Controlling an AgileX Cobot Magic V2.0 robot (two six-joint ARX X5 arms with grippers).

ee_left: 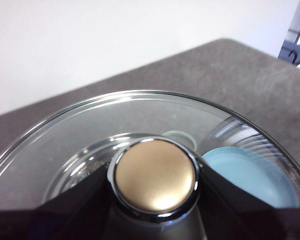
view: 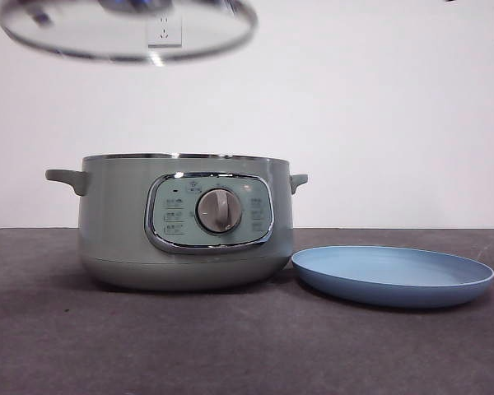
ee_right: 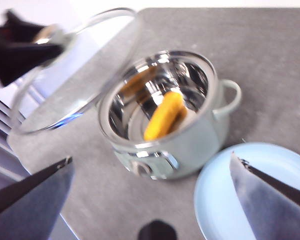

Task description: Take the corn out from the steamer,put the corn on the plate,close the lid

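The left tool (ee_left: 155, 200) grips the lid (view: 123, 33) by its knob, high above the open steamer (view: 181, 222) — the corn (ee_right: 165, 116) lies inside, so the right tool (ee_right: 155, 165), spread wide, must next descend onto it — the plate (view: 393, 276) waits beside.

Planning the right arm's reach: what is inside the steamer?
The corn lies inside the open steamer, against its shiny wall. The front view hides the inside; the left gripper holds the lid above.

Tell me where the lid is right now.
The lid hangs in the air above the steamer, off to one side, held by its knob in the left hand.
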